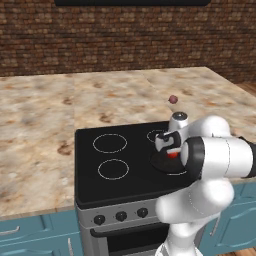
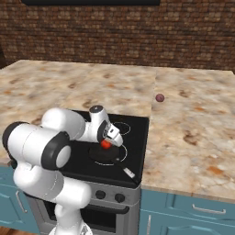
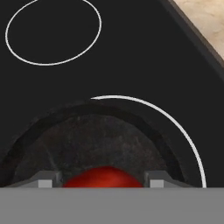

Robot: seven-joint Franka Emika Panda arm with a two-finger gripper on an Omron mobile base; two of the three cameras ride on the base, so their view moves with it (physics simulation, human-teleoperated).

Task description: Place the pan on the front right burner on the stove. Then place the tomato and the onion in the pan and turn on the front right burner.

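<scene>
The black pan rests on the front right burner of the stove, its pale handle pointing toward the front edge. My gripper hangs just over the pan, shut on the bright red tomato, which sits between the two fingertips. The purplish onion lies on the counter behind the stove's right side, well apart from the gripper.
Three smaller burner rings mark the cooktop to the left and behind. Black knobs line the steel front. Marble counter surrounds the stove, with a brick wall behind and teal drawers below.
</scene>
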